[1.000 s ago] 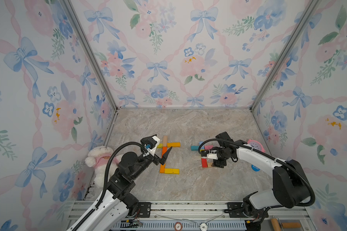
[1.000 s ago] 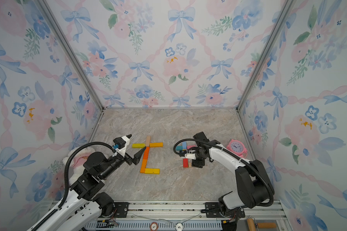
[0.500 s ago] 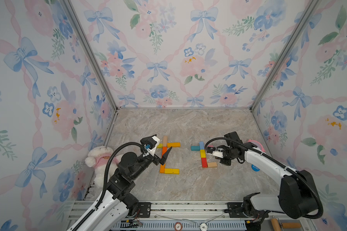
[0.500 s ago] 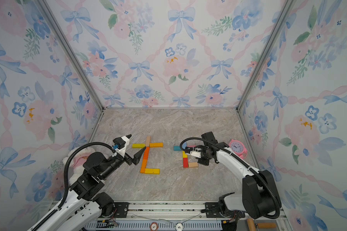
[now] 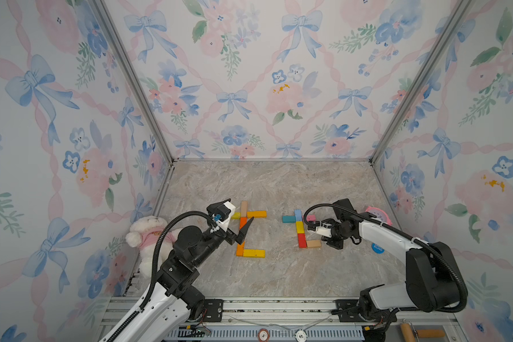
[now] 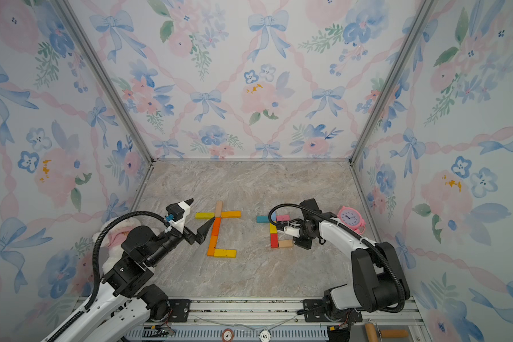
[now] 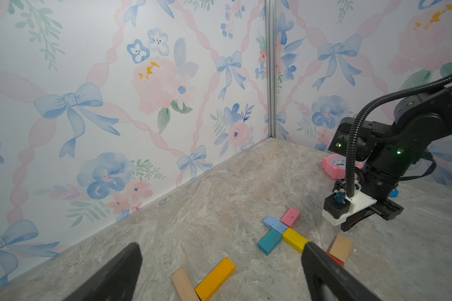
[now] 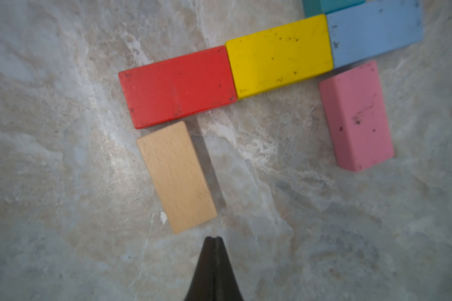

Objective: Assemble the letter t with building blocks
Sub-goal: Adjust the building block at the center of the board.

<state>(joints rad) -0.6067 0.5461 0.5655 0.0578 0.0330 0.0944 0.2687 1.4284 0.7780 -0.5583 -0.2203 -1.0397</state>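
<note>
The right arm's jaws are pinched together with nothing between them, low over the desk (image 5: 279, 275) and just short of the peach block (image 8: 176, 177), not touching it. That block lies flat against the red block (image 8: 178, 86), at the foot of the column with the yellow block (image 8: 279, 53). The left arm's jaws gape wide and empty above the orange block (image 5: 242, 221) of the other letter.

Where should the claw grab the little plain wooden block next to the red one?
Pinch the plain wooden block across its two long sides, coming straight down from above. It lies flat on the table, and both long sides are bare, while one short end sits right by the red block. The right claw, shut just off its other end, would need to open first.
</note>
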